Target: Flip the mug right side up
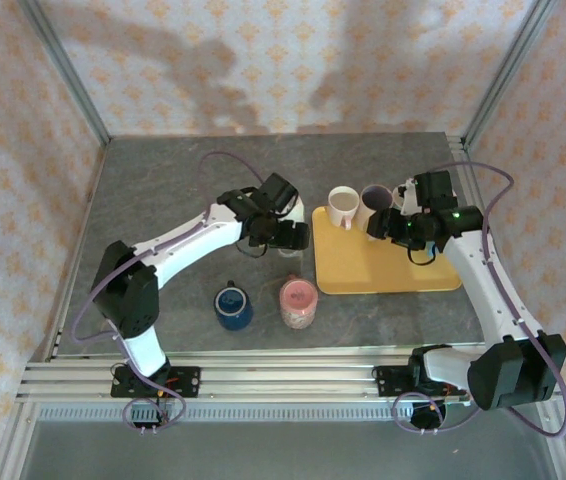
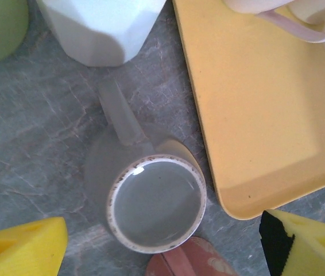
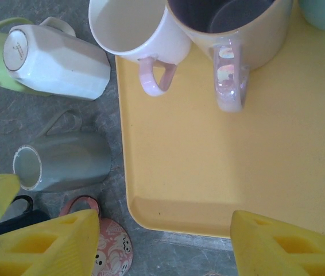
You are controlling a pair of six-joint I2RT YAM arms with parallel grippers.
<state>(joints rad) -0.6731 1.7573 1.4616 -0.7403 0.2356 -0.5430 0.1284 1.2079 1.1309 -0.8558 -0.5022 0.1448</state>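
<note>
Left wrist view: left end effector [image 2: 162,248] gapes wide, empty, over grey mug [image 2: 157,204].

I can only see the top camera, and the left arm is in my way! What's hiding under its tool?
Observer: A grey mug, standing bottom up on the table.
Operator: Did the tool grab it?
Observer: No. The left tool is open above it, and its fingers are clear of the mug.
Operator: Which way does the handle go?
Observer: It points towards a white mug that stands close by.
</note>
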